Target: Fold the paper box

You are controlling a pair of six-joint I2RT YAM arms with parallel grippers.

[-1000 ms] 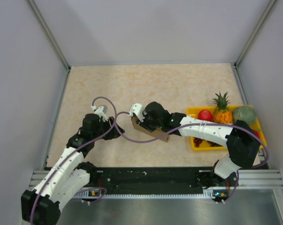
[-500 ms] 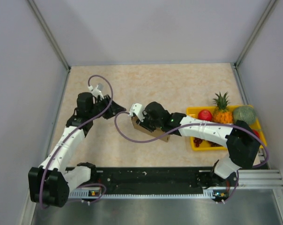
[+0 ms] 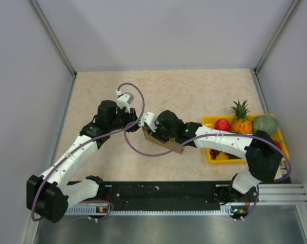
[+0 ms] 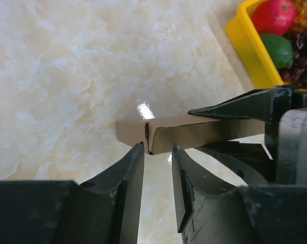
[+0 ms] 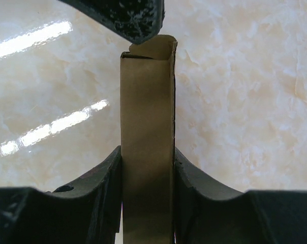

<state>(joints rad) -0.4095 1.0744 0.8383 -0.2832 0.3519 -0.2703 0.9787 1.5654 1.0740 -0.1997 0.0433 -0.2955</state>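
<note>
We see the paper box (image 3: 166, 144) near the middle of the worktop (image 3: 194, 91), its sides clamped between the jaws of the right gripper (image 5: 147, 152). The jaws of the left gripper (image 4: 157, 148) stand narrowly apart at its free end; we cannot tell whether they pinch it.

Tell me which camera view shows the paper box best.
Right wrist: the paper box runs up the middle, clamped in the right gripper, its far end visible. Left wrist shows its end side-on; the top view hides most of it under the right arm.
</note>
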